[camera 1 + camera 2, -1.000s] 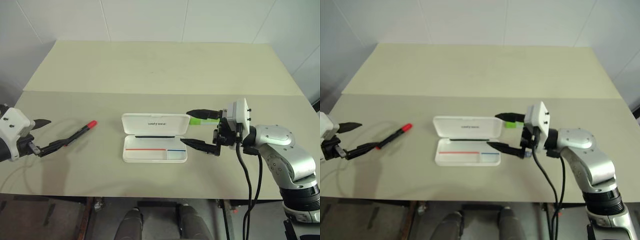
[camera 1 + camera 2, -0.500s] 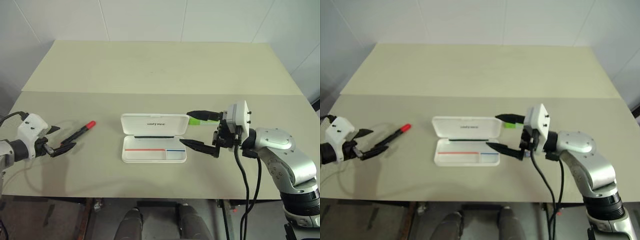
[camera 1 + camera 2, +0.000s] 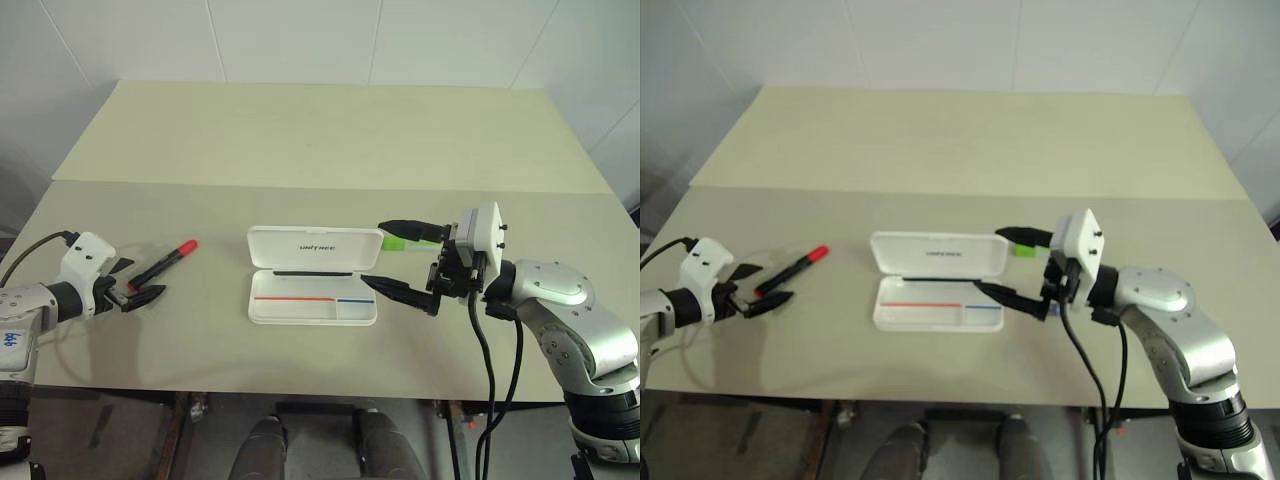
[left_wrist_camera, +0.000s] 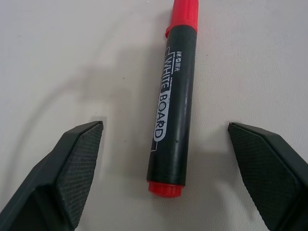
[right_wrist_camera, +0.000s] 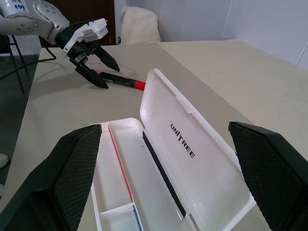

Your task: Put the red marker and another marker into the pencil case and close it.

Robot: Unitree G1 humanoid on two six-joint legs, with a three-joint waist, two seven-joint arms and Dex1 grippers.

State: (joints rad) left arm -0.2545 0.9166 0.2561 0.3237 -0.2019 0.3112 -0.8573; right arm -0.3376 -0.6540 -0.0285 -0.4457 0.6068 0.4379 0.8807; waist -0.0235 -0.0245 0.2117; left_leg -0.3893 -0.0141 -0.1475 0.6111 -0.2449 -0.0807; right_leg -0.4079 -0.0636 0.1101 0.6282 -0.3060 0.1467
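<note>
The red marker [image 3: 166,262], black-barrelled with a red cap, lies on the table left of the pencil case [image 3: 300,310]. My left gripper [image 3: 145,278] is open, low at the marker's rear end. In the left wrist view the marker [image 4: 173,96] lies between the fingertips [image 4: 82,149], untouched. The white case stands open, its lid printed "UNITREE" tilted back. My right gripper [image 3: 372,254] hovers open at the case's right end, empty. A light-green marker [image 3: 400,242] lies on the table just right of the lid, partly behind the upper right finger.
The beige table [image 3: 320,140] stretches far behind the case, with a seam across it. Its front edge [image 3: 300,388] runs just below the case. A thin cable [image 3: 40,242] trails from my left wrist.
My left gripper has come down and to the right, to the marker's rear end, its fingers now on either side of it. The right gripper, case and both markers stayed put.
</note>
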